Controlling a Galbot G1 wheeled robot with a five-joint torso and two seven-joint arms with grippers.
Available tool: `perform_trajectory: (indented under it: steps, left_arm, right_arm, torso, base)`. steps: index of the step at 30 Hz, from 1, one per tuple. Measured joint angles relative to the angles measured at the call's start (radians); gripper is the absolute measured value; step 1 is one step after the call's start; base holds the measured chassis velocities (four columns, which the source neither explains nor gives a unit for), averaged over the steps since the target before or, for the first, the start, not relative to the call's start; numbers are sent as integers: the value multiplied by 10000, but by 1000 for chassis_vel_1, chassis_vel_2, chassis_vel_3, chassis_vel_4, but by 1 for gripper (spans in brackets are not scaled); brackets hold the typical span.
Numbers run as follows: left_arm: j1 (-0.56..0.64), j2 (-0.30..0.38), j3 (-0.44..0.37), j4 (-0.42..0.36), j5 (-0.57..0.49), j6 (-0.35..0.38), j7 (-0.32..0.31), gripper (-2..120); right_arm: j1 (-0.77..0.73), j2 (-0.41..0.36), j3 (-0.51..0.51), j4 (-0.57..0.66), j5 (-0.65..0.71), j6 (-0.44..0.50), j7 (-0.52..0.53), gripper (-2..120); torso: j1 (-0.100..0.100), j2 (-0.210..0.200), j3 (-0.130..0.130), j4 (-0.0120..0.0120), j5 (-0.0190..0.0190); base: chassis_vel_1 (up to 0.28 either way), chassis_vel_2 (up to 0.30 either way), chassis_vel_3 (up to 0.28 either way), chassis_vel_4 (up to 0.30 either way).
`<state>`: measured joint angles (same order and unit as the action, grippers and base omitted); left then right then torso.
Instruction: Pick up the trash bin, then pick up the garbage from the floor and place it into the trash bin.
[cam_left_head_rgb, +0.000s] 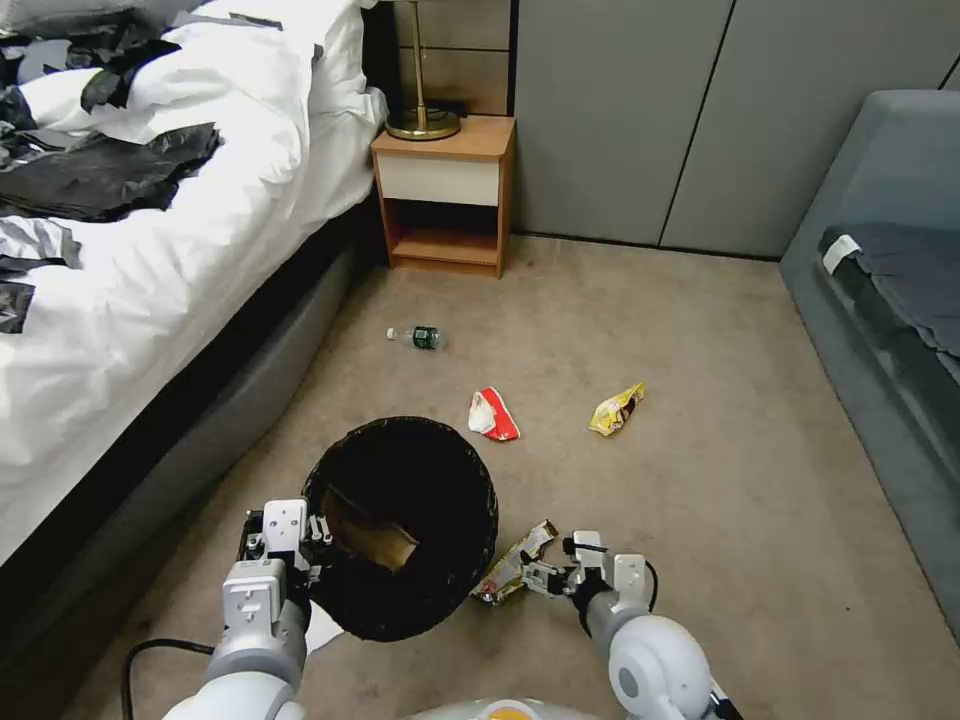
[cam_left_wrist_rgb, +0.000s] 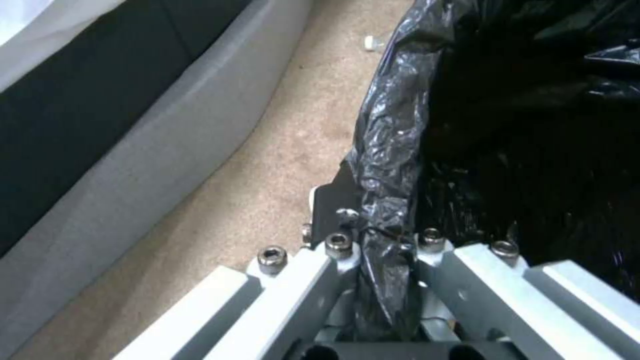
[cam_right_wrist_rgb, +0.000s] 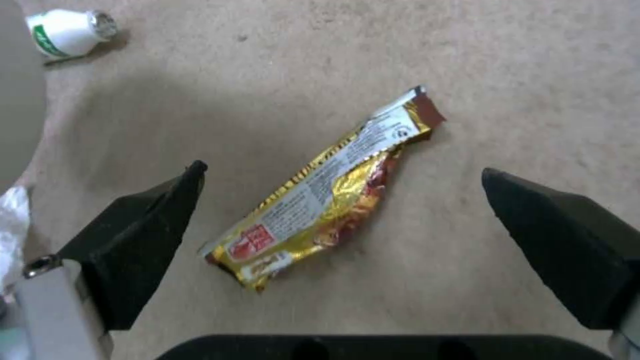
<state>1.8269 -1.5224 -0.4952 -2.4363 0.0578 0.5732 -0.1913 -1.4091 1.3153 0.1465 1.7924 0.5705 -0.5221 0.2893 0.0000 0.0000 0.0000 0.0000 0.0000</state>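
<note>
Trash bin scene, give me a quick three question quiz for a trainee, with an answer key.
1. True or false: the left gripper is clamped on the trash bin at its bag-lined rim.
2. Which item lies between the right gripper fingers: A) gold snack wrapper B) red-and-white packet C) green-label bottle?
3. Fill in: the right gripper's fingers are ____.

Key: 1 true; 2 A; 3 open.

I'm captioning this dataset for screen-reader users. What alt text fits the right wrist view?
The right gripper, fingers wide open, hovers over a gold foil snack wrapper lying flat on beige carpet. A small white bottle with green label lies farther off.
</note>
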Motion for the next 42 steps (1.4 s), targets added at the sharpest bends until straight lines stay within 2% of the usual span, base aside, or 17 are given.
perform_trajectory:
  steps: [24,27,29,34,35,38,39,42]
  left_arm:
    - [59,-10,53,51,67,-31,-33,0]
    - [57,-36,154,115,168,-55,-51,0]
    - [56,-40,164,122,181,-57,-52,0]
    - [69,-47,152,136,196,-63,-60,0]
    - [69,-47,152,136,196,-63,-60,0]
    - [76,-49,105,135,196,-64,-64,0]
    - [76,-49,105,135,196,-64,-64,0]
    - [74,-51,103,135,195,-64,-64,0]
  right_arm:
    - [1405,921,-253,-3414,-645,1311,-1030,100]
    - [1892,1321,-200,-4332,-1012,1766,-1462,100]
    - [1984,1402,-196,-4489,-1080,1819,-1521,99]
    - [2348,1689,-200,-5324,-1531,2109,-1714,84]
    - [2348,1689,-200,-5324,-1531,2109,-1714,84]
    - [2426,1703,-196,-5553,-1589,2194,-1723,68]
    - [2426,1703,-196,-5553,-1589,2194,-1723,68]
    - [2435,1653,-166,-5600,-1592,2258,-1756,58]
  torso:
    - [1,0,0,0,-1]
    - [0,0,0,0,0]
    - [1,0,0,0,-1]
    - [1,0,0,0,0]
    - [1,0,0,0,0]
    - [0,0,-1,-1,-4]
    - [0,0,-1,-1,-4]
    - [0,0,-1,-2,-3]
  base:
    - [0,0,0,0]
    - [0,0,0,0]
    - [0,0,0,0]
    - [0,0,0,0]
    - [0,0,0,0]
    - [0,0,0,0]
    - [0,0,0,0]
    - [0,0,0,0]
